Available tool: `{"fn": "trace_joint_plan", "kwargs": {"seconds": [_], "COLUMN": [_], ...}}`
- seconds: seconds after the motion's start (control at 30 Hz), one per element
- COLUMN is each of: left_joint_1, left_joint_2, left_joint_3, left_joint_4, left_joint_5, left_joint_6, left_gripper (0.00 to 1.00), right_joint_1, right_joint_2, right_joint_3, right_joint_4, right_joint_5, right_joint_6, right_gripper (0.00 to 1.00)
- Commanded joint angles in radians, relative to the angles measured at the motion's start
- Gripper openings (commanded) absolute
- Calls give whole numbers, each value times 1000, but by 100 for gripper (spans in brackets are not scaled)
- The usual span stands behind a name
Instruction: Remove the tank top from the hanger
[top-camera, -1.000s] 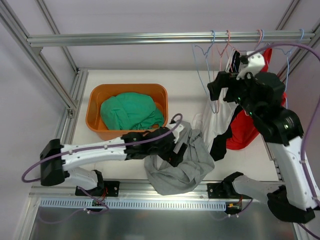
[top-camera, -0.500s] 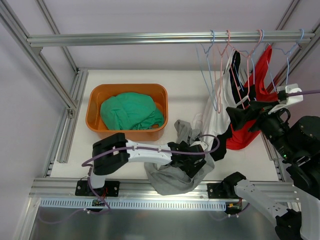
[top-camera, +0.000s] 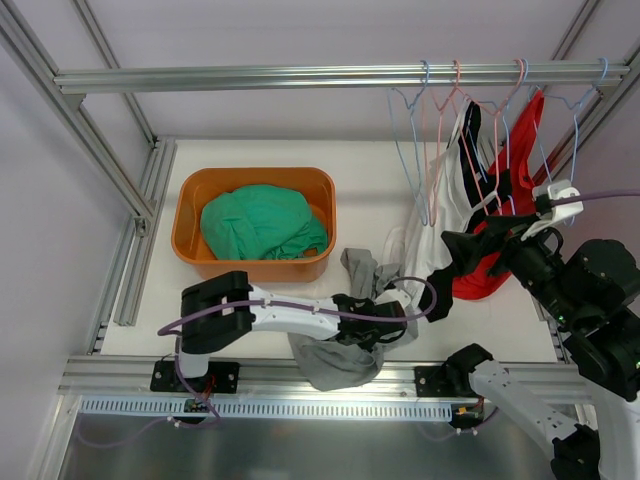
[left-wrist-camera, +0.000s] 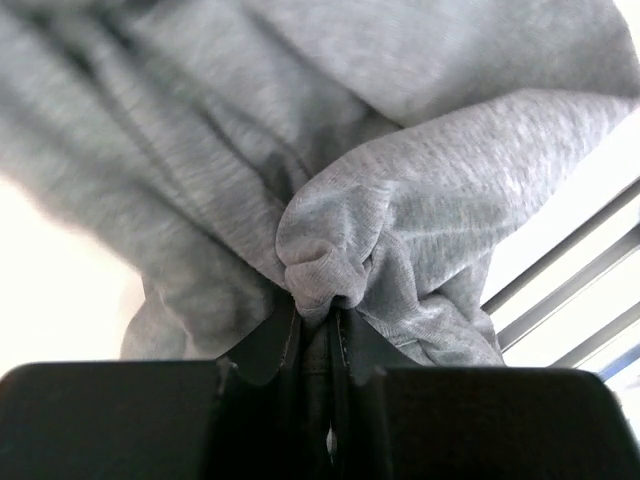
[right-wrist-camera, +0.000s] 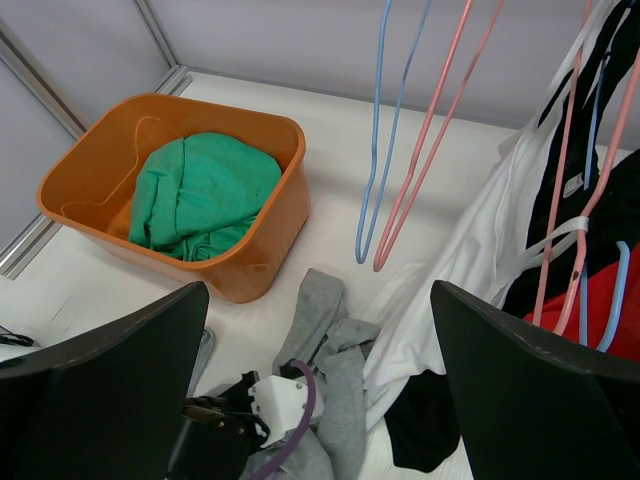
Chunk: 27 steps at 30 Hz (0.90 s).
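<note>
Your left claw (left-wrist-camera: 318, 325) is clamped tight on a bunched fold of the grey tank top (top-camera: 335, 365), the cloth pinched between its two dark fingers (left-wrist-camera: 285, 345). The tank top is off any hanger and lies crumpled on the white counter (top-camera: 370, 180) at the near edge, just in front of the orange basket (top-camera: 190, 215) and partly hidden beneath your left arm. A green cloth (top-camera: 262, 222) fills the basket.

Your right claw (right-wrist-camera: 318, 287) stands wide apart and holds nothing. It hangs in the air on the right, near the clothes on the rail (top-camera: 300, 76). On that rail, a blue hanger (top-camera: 410, 150) and a pink hanger (top-camera: 440, 140) hang bare. Beside them, a white-and-black garment (top-camera: 440, 215) and a red garment (top-camera: 490, 270) are on their hangers, their lower ends reaching down to the counter.
</note>
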Motion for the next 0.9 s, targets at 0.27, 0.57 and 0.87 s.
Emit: {"fn": "trace_joint_plan", "kwargs": {"seconds": [0.27,0.57,0.87], "left_joint_1": [-28,-31,93], "left_joint_2": [-540,-730,-624], "left_joint_3": [-65,141,622], "left_joint_4": [-191,-226,-224], "left_joint_5": [-319,-621,-677], "left_joint_6": [42,300,540], "left_gripper": [0,0,0], "right_joint_1": [3,1,3], "right_joint_2": [-29,-31,-26], "right_joint_3": [-33,-30,-24], "right_joint_4": [85,93,98], "right_joint_5": [21,67,82], "right_joint_6": [-25,-38,-33], "right_gripper": [99,99,99]}}
